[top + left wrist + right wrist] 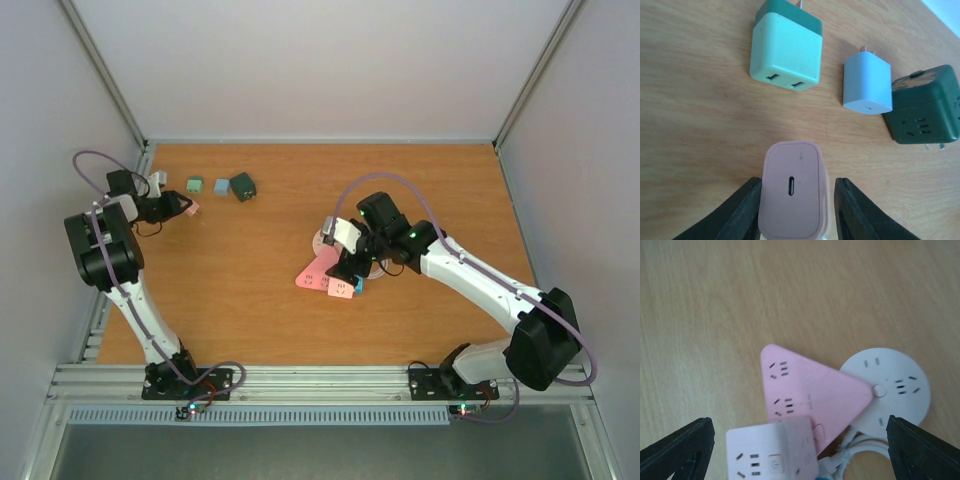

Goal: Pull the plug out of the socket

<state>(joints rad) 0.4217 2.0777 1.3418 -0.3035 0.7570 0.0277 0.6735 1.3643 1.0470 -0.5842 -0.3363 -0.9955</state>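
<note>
A pink plug (792,195) with one slot in its face lies between the fingers of my left gripper (797,182) at the far left of the table (188,208). The jaws stand open around it; a narrow gap shows on its right side. My right gripper (800,460) is wide open over a cluster of sockets at the table's middle (345,272): a pink triangular socket (810,392), a white round socket (890,387) and a pale pink cube socket (772,455). No plug shows in any of these sockets.
Beyond the pink plug lie a light green plug (787,50), a light blue plug (867,85) and a dark green cube adapter (925,107). A bundled white cord (860,452) lies under the round socket. The enclosure's left rail (140,180) is close to the left gripper.
</note>
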